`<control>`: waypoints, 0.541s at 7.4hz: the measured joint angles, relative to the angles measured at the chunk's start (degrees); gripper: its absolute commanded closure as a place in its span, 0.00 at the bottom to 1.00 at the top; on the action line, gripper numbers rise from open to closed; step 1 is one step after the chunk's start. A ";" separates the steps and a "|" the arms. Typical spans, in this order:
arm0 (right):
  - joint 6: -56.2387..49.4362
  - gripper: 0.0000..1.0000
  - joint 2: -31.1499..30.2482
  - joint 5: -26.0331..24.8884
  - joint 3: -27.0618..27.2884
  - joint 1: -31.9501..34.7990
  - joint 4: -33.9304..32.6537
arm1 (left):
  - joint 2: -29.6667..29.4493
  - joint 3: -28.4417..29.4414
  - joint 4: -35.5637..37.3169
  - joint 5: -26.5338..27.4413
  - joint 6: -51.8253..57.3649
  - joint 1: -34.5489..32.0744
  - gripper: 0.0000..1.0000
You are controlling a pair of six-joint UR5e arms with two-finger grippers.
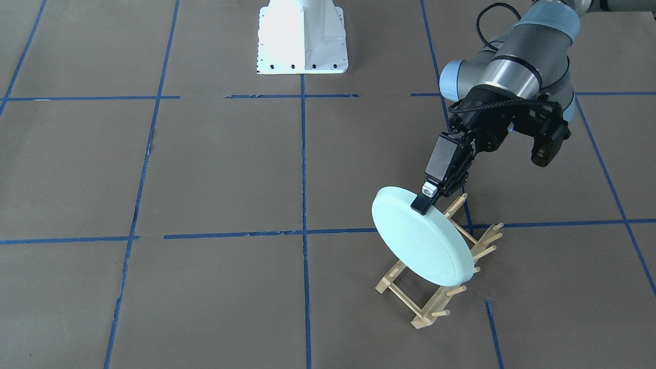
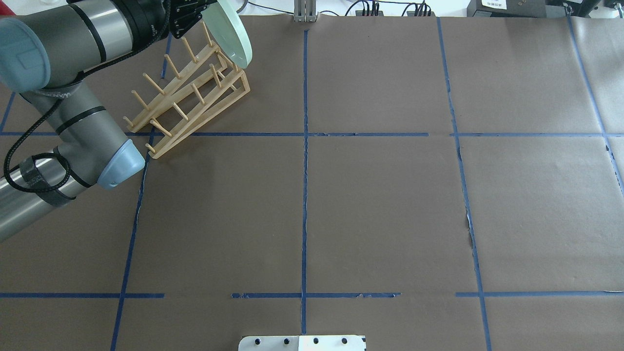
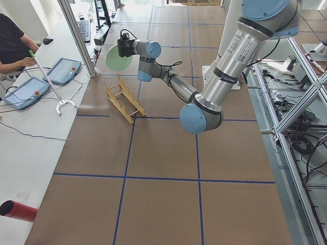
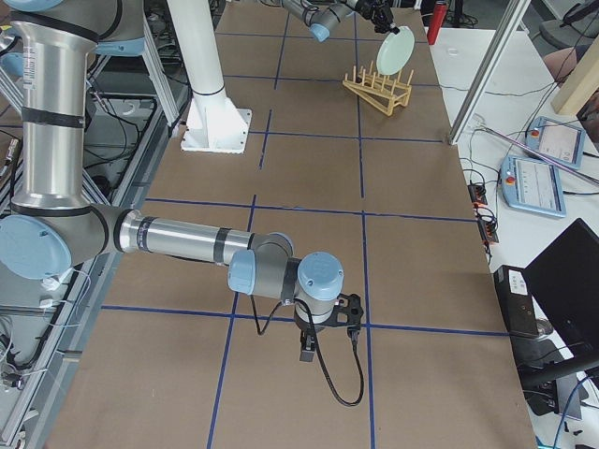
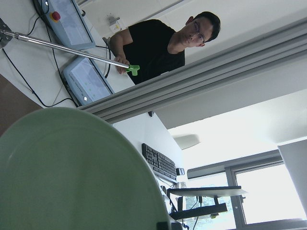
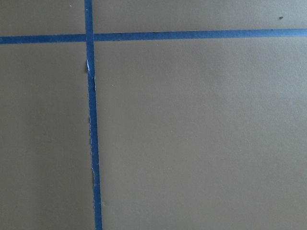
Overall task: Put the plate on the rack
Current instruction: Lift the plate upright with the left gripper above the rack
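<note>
The pale mint-green plate [image 1: 420,241] stands on edge, tilted, over the light wooden rack [image 1: 426,318] on the table's left far part. Its lower edge is still above the rack's pegs. My left gripper [image 1: 423,204] is shut on the plate's upper rim. The plate [image 2: 229,31] and rack [image 2: 195,102] also show in the overhead view, and the plate [image 5: 72,172] fills the lower left wrist view. My right gripper [image 4: 309,344] hangs low over the table far from the rack; I cannot tell whether it is open or shut.
The white robot base [image 1: 302,41] stands at the table's robot side. An aluminium post [image 3: 76,35] rises just beyond the rack. An operator [image 3: 10,46] with a reach stick and two tablets [image 3: 30,87] is at the side bench. Blue tape lines grid the brown table.
</note>
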 measured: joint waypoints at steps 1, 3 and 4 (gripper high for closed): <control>0.00 0.00 0.00 0.00 0.00 0.00 0.00 | 0.41 0.89 -1.23 0.52 -0.03 -0.49 1.00; 0.00 0.00 0.00 0.00 0.00 0.00 0.00 | 1.93 1.59 -3.29 0.81 -0.04 -1.03 1.00; 0.00 0.00 0.00 0.00 0.00 0.00 0.00 | 2.30 2.15 -3.76 0.87 -0.04 -1.17 1.00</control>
